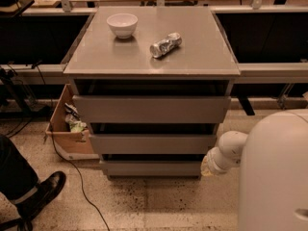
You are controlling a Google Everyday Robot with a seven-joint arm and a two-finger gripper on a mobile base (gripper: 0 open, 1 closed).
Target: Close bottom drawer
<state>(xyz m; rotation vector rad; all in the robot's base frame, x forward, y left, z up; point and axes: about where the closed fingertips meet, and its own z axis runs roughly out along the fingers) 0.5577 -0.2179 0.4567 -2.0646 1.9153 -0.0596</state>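
Drawers of a grey cabinet (pixel 226 88) are seen stacked in three tiers, each with a flat front without a handle and a dark gap above it. The bottom drawer (pixel 150 168) is located lowest, just above the speckled floor (pixel 159 206), below the middle drawer (pixel 153 144) and the top drawer (pixel 151 109); whether it is fully pushed in cannot be told. The gripper (pixel 207 166) is found at the end of the white arm (pixel 229 149), right at the right end of the bottom drawer's front and apparently touching it; whether it is released or clenched cannot be told. The arm is joined to the robot's large white body (pixel 274 172) at the lower right. On the tabletop (pixel 202 61) a white bowl (pixel 122 24) is placed near the far left corner, and a crushed can (pixel 165 44) is laid on its side near the middle, apart from the bowl. A cardboard box (pixel 65 138) holding scraps is set on the floor against the cabinet's left side, a black cable (pixel 79 186) is trailed in front of it, and a black shoe (pixel 45 189) is seen at the lower left
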